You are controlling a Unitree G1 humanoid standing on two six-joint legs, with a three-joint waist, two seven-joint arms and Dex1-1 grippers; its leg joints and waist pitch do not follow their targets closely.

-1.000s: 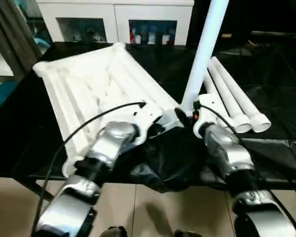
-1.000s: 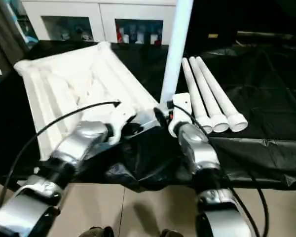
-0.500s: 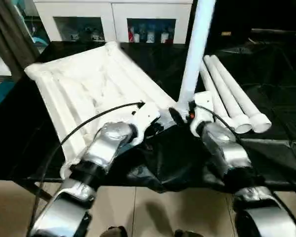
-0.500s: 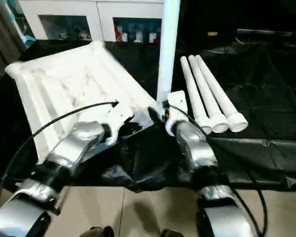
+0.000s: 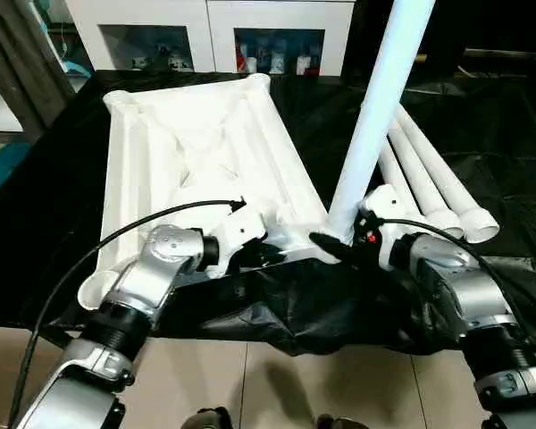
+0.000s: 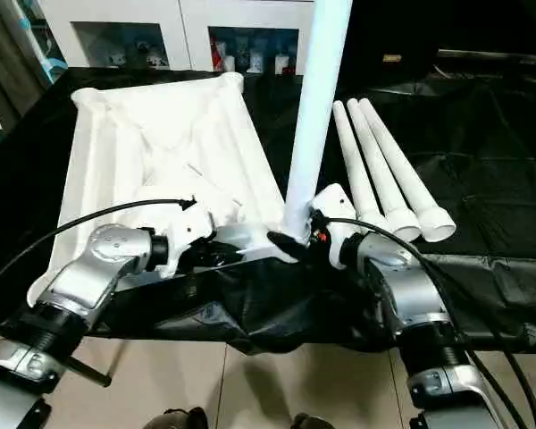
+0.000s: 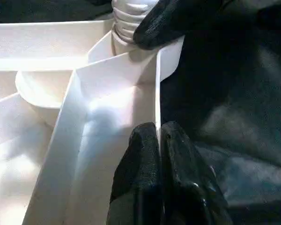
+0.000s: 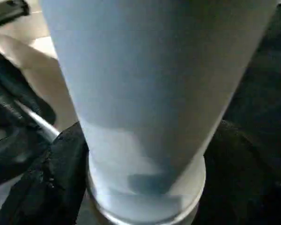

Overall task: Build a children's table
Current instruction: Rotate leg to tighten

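- Left pincer [image 7: 158, 154] was pinched together on the top's [image 5: 196, 152] near edge wall.
- Right pincer [image 6: 290, 239] sat spread around the upright leg [image 5: 375, 125] in the near-right corner socket.
- Three spare legs [image 5: 438, 183] lay right.

Near edge is crowded: left gripper [image 7: 158, 136] sits pinched on the thin rim of the tabletop [image 5: 196, 152], right gripper [image 5: 338, 248] straddles the base of the upright leg [image 5: 375, 116] at the near-right corner socket. Gap between the two grippers is narrow, bunched black cover [image 5: 313, 308] fills it. Upright leg blocks any straight sweep across that corner. Right of it, three spare legs [image 5: 429, 183] lie side by side, flared ends toward the robot, close to the right forearm. Far right of the desk [image 6: 491, 170] is open black surface. Ribbed underside of the tabletop is open from above. White cabinet [image 5: 205, 31] closes off the back.
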